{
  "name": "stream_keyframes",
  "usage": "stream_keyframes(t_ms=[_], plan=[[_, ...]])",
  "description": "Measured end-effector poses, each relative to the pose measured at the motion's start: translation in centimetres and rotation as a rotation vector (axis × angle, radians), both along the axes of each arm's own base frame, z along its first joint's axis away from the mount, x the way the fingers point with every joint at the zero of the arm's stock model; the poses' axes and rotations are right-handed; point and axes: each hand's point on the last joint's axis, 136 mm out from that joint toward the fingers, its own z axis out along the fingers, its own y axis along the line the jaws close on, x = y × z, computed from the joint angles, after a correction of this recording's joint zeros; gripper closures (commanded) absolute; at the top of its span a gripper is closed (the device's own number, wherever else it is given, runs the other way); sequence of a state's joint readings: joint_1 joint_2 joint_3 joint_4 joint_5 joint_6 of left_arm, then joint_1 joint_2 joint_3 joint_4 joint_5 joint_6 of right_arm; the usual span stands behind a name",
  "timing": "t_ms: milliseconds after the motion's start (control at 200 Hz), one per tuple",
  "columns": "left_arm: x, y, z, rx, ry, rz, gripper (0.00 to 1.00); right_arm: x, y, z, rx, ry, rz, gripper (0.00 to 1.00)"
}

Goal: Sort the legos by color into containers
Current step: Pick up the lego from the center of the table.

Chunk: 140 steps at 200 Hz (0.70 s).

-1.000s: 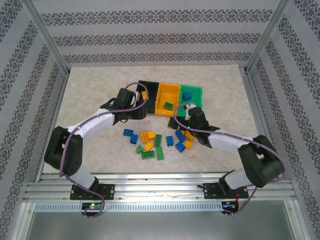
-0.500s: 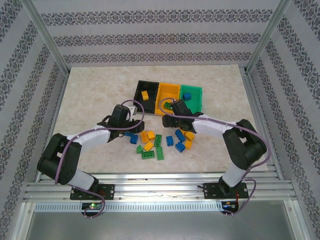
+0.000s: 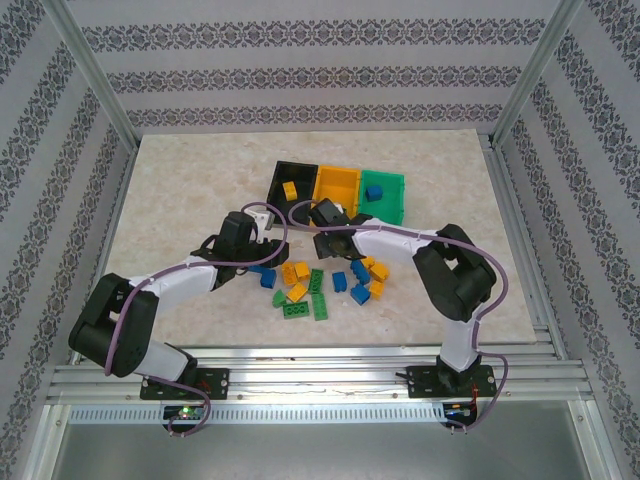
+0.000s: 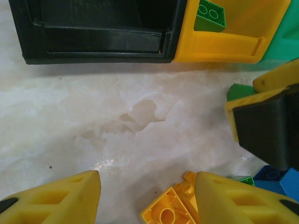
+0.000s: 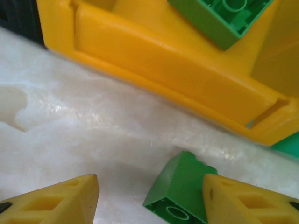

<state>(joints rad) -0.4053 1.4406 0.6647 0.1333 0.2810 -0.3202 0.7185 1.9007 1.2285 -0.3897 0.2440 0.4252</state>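
Observation:
The containers stand in a row: black bin (image 3: 283, 170), yellow bin (image 3: 337, 180), green bin (image 3: 384, 180). The legos lie scattered in a pile (image 3: 315, 280) in front of them. My left gripper (image 3: 268, 250) (image 4: 147, 186) hangs open low over the table before the black bin (image 4: 98, 42), and a yellow brick (image 4: 170, 212) lies by its right finger. My right gripper (image 3: 322, 232) (image 5: 149, 186) is open in front of the yellow bin (image 5: 177, 79). A green brick (image 5: 182, 186) lies on the table against its right finger. Another green brick (image 5: 219, 16) sits in the yellow bin.
A yellow brick (image 3: 289, 190) lies in the black bin and a blue brick (image 3: 374, 192) in the green bin. The two grippers are close together; the right one (image 4: 266, 126) shows at the right of the left wrist view. Bare marble table (image 3: 180, 190) surrounds the bins.
The left gripper has drawn back from the black bin to the table by the pile. The right arm has swung left to the front of the yellow bin, its jaws narrowing.

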Motion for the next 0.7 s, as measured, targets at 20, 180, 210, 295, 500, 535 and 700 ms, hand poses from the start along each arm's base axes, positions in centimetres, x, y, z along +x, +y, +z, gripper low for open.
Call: stream_keyframes(t_ms=[20,180,210,295,500,535,700], plan=[[0.0,0.0,0.0,-0.001,-0.002,0.000,0.45,-0.2,0.0,-0.1,-0.008,0.002,0.005,0.43],[0.0,0.0,0.2,-0.005,-0.011,0.000,0.45,-0.6,-0.8,-0.3,-0.056,0.008,-0.004,0.42],[0.0,0.0,0.2,-0.005,-0.011,0.000,0.45,-0.6,-1.0,-0.3,-0.065,0.006,-0.007,0.41],[-0.1,0.0,0.1,-0.004,-0.009,-0.001,0.44,-0.8,-1.5,-0.5,-0.086,0.009,-0.013,0.41],[-0.2,0.0,0.0,-0.006,-0.007,-0.003,0.45,-1.2,-2.0,-1.0,-0.106,0.023,-0.016,0.48],[-0.2,0.0,0.0,-0.005,-0.006,-0.003,0.45,-1.2,-2.0,-1.0,-0.104,0.024,-0.020,0.51],[-0.3,0.1,-0.1,-0.005,-0.005,-0.003,0.45,-1.2,-2.0,-0.9,-0.098,0.021,-0.028,0.62]])
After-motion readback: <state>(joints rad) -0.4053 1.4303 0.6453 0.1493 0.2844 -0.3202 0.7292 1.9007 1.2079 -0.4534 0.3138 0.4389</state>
